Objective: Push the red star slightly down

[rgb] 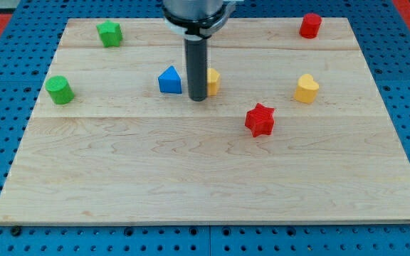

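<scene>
My tip (198, 99) rests on the wooden worktop (191, 178) near its upper middle, between the blue block (169, 80), a house-like shape on the view's left of it, and a yellow block (213, 82) partly hidden behind the rod on the view's right; there are no fingers, only the straight dark rod, so nothing opens or clamps; the red star (260, 119) lies apart from my tip, to the view's right and lower, near the board's middle; a yellow heart (306, 89) sits up and right of the star; a red block (309, 25) stands near the top right corner; 2 green blocks lie at the view's left, one (109, 33) near the top, one (60, 90) by the left edge.
</scene>
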{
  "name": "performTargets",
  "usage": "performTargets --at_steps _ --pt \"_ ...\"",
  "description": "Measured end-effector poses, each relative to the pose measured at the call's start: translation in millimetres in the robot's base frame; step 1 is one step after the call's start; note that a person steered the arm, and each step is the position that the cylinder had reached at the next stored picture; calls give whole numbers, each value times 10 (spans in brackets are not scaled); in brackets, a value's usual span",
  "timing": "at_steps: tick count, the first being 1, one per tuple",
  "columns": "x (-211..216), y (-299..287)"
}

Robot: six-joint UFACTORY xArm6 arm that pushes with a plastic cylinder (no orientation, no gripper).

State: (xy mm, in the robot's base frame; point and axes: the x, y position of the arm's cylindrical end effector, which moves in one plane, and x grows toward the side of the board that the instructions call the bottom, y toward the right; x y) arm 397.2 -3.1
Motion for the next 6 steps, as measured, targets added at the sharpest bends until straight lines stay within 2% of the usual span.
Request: performTargets --at_steps 2,3,5,6 --pt "66 1128" --pt "533 689" --pt "769 1266" --pt "1058 1255"
